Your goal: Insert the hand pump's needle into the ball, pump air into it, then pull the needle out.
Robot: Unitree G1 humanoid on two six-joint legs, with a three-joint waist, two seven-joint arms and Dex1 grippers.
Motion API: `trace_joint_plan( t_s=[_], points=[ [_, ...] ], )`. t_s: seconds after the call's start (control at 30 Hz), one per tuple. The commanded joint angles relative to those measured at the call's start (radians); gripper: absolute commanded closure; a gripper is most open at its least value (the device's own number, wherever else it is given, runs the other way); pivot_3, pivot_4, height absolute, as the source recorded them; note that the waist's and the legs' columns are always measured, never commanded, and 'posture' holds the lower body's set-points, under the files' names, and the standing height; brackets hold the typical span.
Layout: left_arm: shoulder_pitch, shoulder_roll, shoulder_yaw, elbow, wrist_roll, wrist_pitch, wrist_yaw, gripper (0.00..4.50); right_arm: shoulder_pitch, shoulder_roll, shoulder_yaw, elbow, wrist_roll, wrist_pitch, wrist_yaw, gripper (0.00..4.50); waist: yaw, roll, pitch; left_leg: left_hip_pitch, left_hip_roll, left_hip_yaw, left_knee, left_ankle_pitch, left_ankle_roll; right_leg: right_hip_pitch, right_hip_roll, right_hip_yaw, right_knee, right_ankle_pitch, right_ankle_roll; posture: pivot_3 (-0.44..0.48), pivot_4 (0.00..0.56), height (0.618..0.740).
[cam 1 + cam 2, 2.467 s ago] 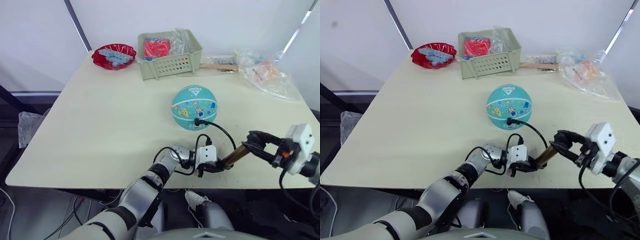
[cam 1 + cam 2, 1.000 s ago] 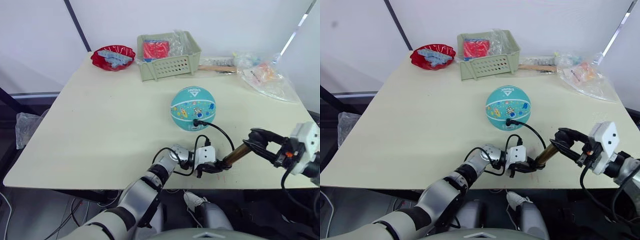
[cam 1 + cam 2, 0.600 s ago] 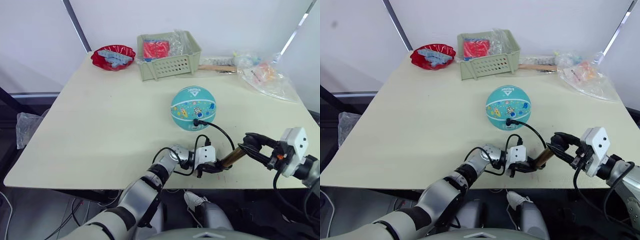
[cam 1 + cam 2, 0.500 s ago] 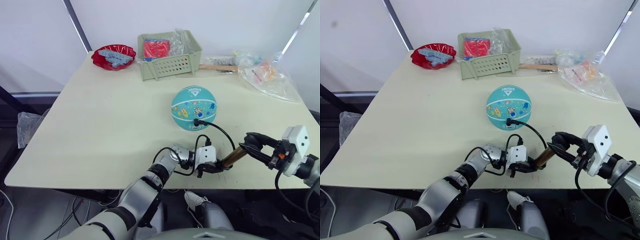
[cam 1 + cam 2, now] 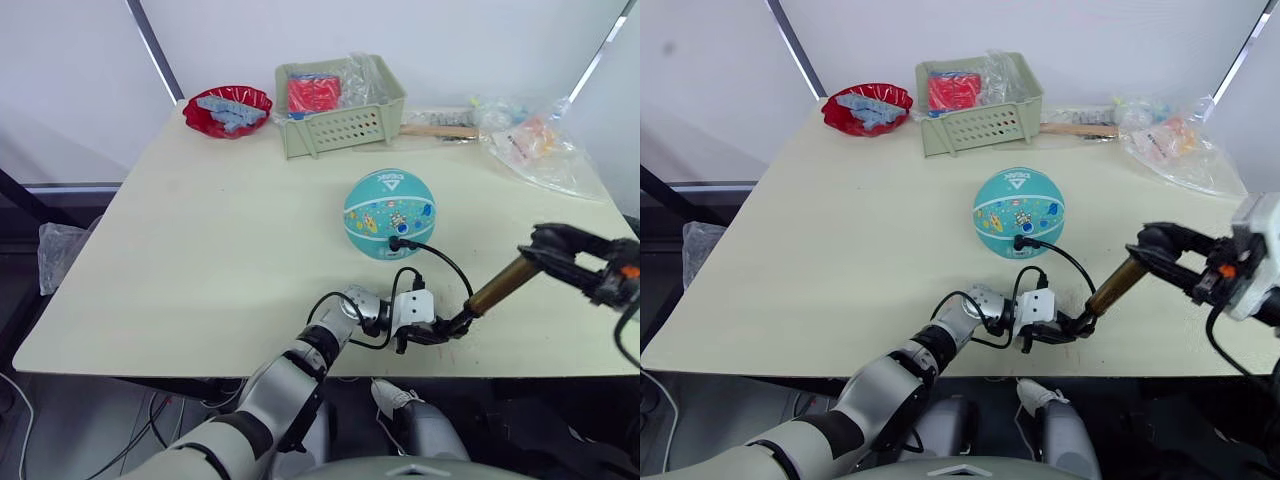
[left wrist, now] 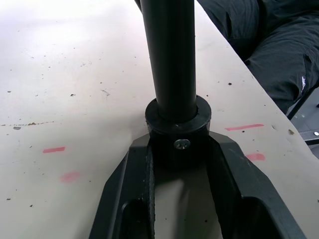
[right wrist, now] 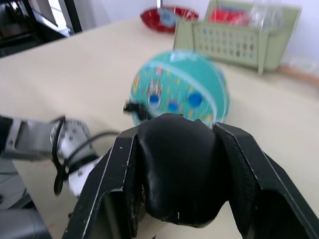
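Left eye view: hand pump (image 5: 492, 290) extended, both sets of fingers pinching it; needle apparently in ball (image 5: 390, 213).

needle (image 5: 1017, 240) too small to tell, right hand (image 5: 560, 247) cut by edge

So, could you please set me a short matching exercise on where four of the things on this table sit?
Things:
1. ball
2. hand pump
3. red bowl
4. green basket

Places:
A. far left corner of the table
B. held at both ends, by left hand and right hand
C. middle of the table
D. far edge, right of the bowl

Pairs: 1-C, 2-B, 3-A, 4-D
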Motion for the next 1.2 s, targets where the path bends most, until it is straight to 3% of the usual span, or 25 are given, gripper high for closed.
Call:
trace_joint_plan(
  t_s=[0.03,0.37,0.57,0.9,1.2],
  points=[
    [0.048,0.034,-0.046,0.082,0.065,0.044,-0.009,3.45,-0.072,-0.05,-0.13,0.0,0.121,0.014,-0.013,2.83,0.0,0.0,0.0,0.0,0.0,0.0,0.0,0.0,0.0,0.0,0.0,0.0,0.0,0.0,0.0,0.0,0.15,0.738],
    [0.051,0.033,-0.044,0.081,0.063,0.045,-0.007,3.45,-0.104,-0.095,-0.16,0.013,0.185,0.079,-0.031,2.83,0.0,0.0,0.001,0.0,0.0,0.001,0.0,0.0,0.0,0.0,0.0,0.001,0.0,0.0,-0.001,0.0,0.15,0.738],
    [0.053,0.032,-0.044,0.079,0.062,0.045,-0.006,3.45,-0.008,-0.07,-0.086,-0.023,0.108,0.08,0.011,2.83,0.0,-0.001,-0.001,0.001,0.0,0.0,0.0,0.0,0.0,0.001,0.0,0.001,0.0,0.0,0.0,0.0,0.15,0.738],
    [0.057,0.035,-0.045,0.076,0.063,0.044,-0.006,3.45,0.105,0.067,0.169,-0.052,-0.119,-0.074,0.034,2.83,-0.003,-0.006,-0.007,0.003,0.002,0.0,0.0,0.0,0.0,0.002,0.002,0.0,0.0,-0.001,0.001,0.0,0.15,0.738],
    [0.055,0.033,-0.043,0.075,0.062,0.046,-0.007,3.45,0.199,0.184,0.42,0.055,-0.421,-0.302,0.069,2.83,-0.003,-0.01,-0.015,0.004,0.003,-0.001,-0.001,0.0,0.0,0.002,0.003,-0.001,0.0,-0.001,0.0,0.0,0.15,0.738]
  ],
)
